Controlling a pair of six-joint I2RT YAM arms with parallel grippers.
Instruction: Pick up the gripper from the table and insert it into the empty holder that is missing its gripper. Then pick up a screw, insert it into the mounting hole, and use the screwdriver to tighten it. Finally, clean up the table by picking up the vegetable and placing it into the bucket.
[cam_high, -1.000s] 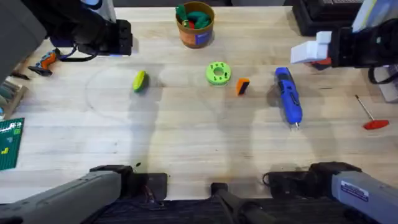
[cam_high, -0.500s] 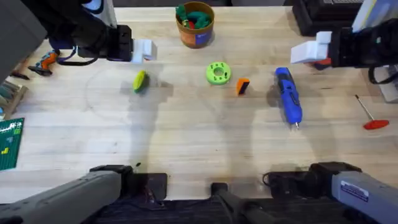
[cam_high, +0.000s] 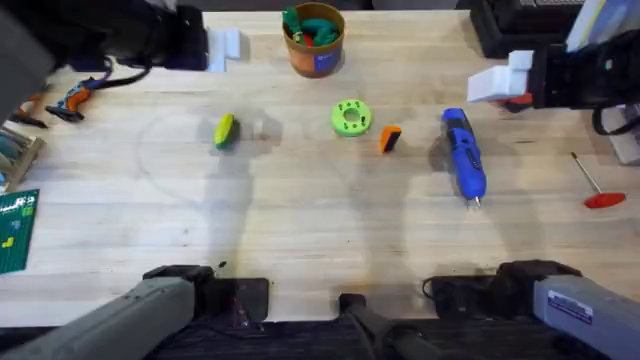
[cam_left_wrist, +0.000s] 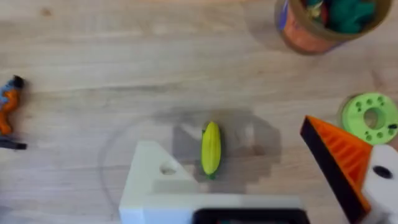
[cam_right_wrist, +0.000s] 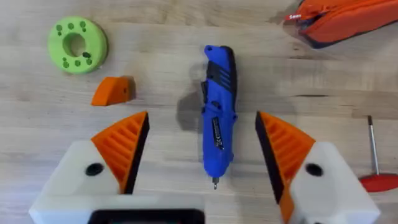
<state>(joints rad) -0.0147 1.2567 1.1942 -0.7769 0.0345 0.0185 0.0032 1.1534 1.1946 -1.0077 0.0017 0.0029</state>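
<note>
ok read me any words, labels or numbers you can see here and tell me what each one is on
No text can be read for certain.
Screwdriver: a small dark label on the blue body, too small to read.
Bucket: a blue patch on the side, blurred.
Green board at the table's left edge: white marks, not legible.
Right arm: a small label with dark print, too blurred to read.

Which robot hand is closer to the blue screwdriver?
The right gripper. It hangs open just above the screwdriver, which lies between its fingers in the right wrist view. The left gripper is far across the table, beyond the vegetable.
</note>
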